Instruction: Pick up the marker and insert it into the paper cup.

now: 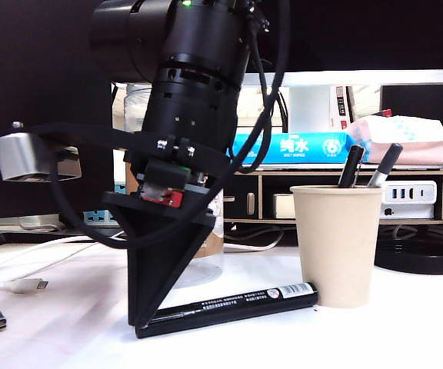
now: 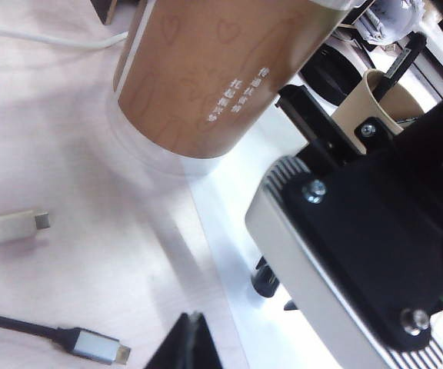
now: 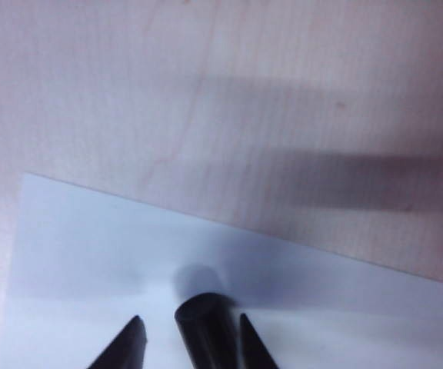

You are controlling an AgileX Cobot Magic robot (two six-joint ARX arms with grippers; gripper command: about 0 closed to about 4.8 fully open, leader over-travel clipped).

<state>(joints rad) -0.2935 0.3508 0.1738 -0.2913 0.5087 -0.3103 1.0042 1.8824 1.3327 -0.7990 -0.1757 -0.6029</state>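
Note:
The long black marker [image 1: 229,307] lies flat on the white table in front of the beige paper cup [image 1: 337,246], its barcode end toward the cup. My right gripper [image 1: 138,321] points down at the marker's other end. In the right wrist view that gripper [image 3: 191,319] is open, a finger on each side of the marker's round end [image 3: 202,334], which lies closer to one finger. The left wrist view shows my left gripper [image 2: 194,317] shut and empty, low over the table, away from the marker. The cup [image 2: 364,96] shows behind the right arm.
Two other pens [image 1: 351,165] stand in the cup. A tall clear jar with a brown label [image 2: 206,69] stands behind the right arm. Loose cables with USB plugs [image 2: 94,346] lie at the left. A wooden shelf [image 1: 283,201] with boxes runs along the back.

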